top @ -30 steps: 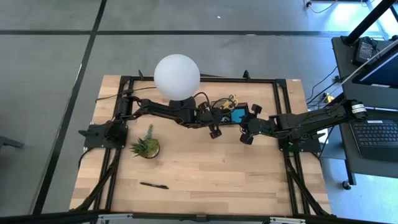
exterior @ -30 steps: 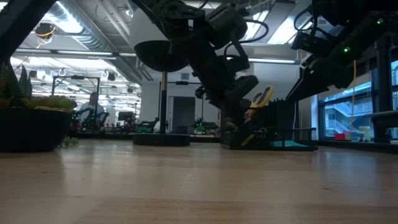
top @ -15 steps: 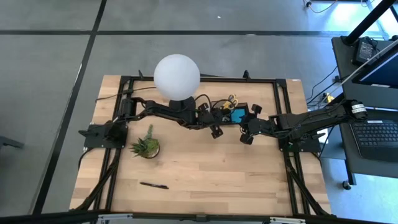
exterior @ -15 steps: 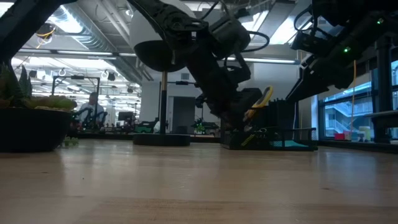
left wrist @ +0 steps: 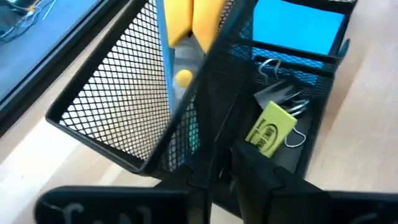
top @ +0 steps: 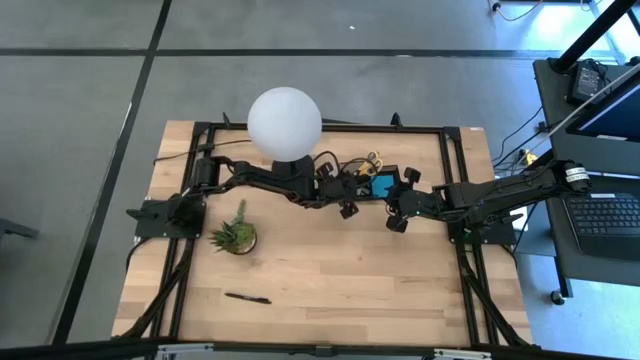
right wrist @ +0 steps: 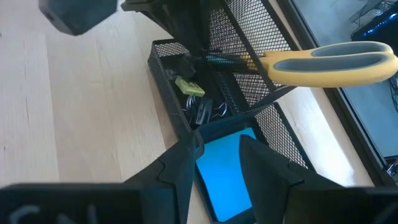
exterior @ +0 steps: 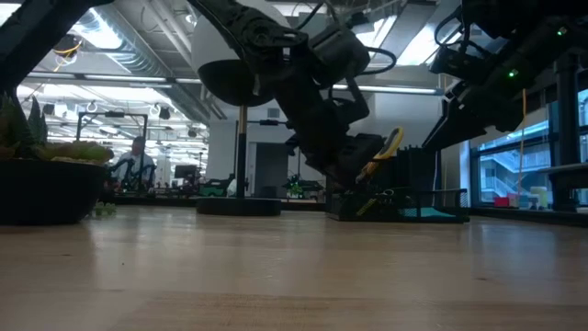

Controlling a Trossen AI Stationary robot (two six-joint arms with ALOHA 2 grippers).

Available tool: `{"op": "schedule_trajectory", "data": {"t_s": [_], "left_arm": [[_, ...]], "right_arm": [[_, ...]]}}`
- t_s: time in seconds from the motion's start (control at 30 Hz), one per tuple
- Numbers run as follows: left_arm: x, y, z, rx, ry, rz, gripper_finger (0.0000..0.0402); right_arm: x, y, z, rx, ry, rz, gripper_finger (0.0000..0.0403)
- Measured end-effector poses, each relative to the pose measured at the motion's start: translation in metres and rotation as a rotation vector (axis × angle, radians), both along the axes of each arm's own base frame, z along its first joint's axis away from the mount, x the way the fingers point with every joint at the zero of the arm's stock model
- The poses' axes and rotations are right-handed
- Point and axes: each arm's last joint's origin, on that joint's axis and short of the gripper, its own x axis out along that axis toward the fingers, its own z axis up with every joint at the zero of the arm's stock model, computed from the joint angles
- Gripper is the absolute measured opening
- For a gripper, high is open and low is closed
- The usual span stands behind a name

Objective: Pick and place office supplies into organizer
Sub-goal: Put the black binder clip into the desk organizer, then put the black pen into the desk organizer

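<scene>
Left fingers (left wrist: 255, 171): parted by a narrow slit, nothing seen between them; a second ago they were shut, so they have only just begun to let go.
Left gripper (top: 347, 208): directly above the organizer (left wrist: 106, 106), at its tall mesh cup; over the last second it has crept slightly closer in over the cup.
Right fingers (right wrist: 264, 165): moderately apart and empty, unchanged over the last second.
Right gripper (top: 396, 220): hovers just beside the organizer, on its sticky-note end, waiting.
Slim teal stick (right wrist: 219, 60): probably a pen; it stands in the organizer's mesh cup beside the scissors (right wrist: 329, 62), right at the left gripper's tip.
Meaning of the change: the parting most likely marks a release, so this item counts as delivered, though whether it is fully free of the fingers cannot be told.
Already in the organizer: blue sticky-note pad (left wrist: 298, 28) in the end compartment; binder clips (left wrist: 283, 99) and small yellow piece (left wrist: 270, 127) in the middle one.
Still outside the organizer: black pen (top: 247, 298), lying well apart from it on the table, beyond the plant (top: 236, 235).
Next, judged: lift the left gripper clear of the organizer, then fetch that pen.
</scene>
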Motion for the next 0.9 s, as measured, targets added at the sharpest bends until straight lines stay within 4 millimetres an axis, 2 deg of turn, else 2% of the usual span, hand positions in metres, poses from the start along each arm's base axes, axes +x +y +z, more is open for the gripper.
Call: {"op": "schedule_trajectory", "data": {"t_s": [0.2, 0.37, 0.63, 0.8, 0.9], "left_arm": [[-0.002, -0.009, 0.004, 0.021, 0.044, -0.045, 0.0074], [-0.009, -0.034, 0.031, 0.045, 0.033, -0.118, 0.0087], [-0.034, -0.104, 0.07, 0.131, 0.137, -0.381, 0.0089], [-0.057, -0.146, 0.081, 0.151, 0.212, -0.511, 0.009], [-0.068, -0.169, 0.08, 0.14, 0.239, -0.555, 0.0099]], "right_arm": [[0.0, 0.0, 0.0, 0.0, 0.0, 0.0, 0.0129], [0.0, 0.0, 0.0, 0.0, 0.001, 0.0, 0.0129], [0.0, 0.0, 0.0, 0.001, 0.0, 0.0, 0.0129], [0.0, 0.0, 0.0, 0.001, -0.001, -0.001, 0.0129], [0.0, 0.0, 0.0, 0.002, -0.003, -0.001, 0.0129]]}}
